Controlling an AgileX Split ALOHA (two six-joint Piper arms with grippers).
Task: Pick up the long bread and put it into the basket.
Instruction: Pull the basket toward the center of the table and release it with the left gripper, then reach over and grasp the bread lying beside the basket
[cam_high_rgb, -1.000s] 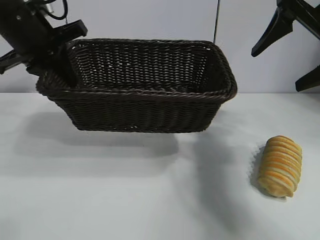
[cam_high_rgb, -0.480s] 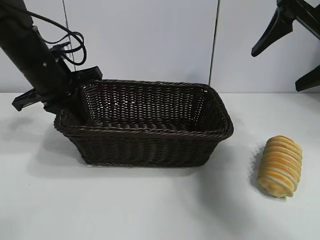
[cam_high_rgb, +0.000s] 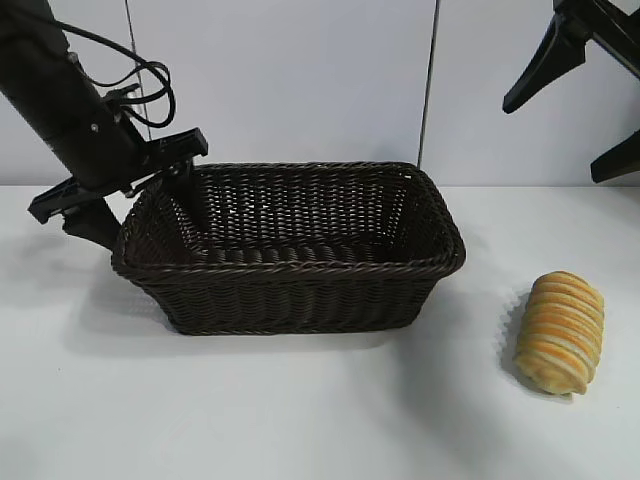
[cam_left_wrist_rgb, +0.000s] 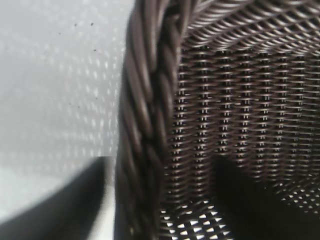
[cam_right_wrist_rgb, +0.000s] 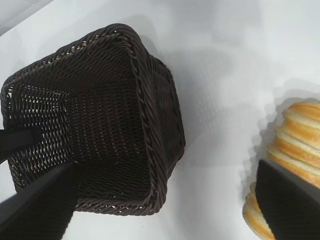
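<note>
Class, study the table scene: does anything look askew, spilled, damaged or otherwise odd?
Nothing is spilled or damaged. The basket sits flat, and the long bread lies intact beside it. The left gripper straddles the basket's rim; the right gripper hangs open above the bread.

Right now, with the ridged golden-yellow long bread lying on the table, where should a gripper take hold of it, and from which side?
Probably at the middle of the ridged golden-yellow long bread, from above, fingers closing across its narrow width. It lies flat and apart from the dark wicker basket, under the raised, open right gripper.
</note>
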